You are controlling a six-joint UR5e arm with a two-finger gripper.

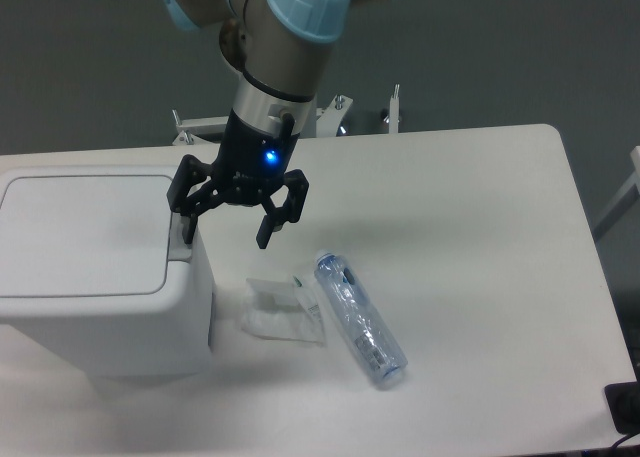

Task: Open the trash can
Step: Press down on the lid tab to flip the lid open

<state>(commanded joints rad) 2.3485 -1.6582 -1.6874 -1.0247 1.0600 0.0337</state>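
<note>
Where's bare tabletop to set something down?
Free: the right half of the table, from the plastic bottle to the right edge, and the strip behind the gripper. Crowded: left side, with the trash can, gripper, clear wrapper and bottle close together.

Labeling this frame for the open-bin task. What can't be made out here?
- Trash can: left side cut off by the frame edge.
- Grey tab on its right edge: partly covered by a finger of the open pincer; contact unclear.
- Plastic bottle: label too small to read.
- Clear wrapper: contents indistinct.
- Arm: upper part cut off at the top edge.
</note>
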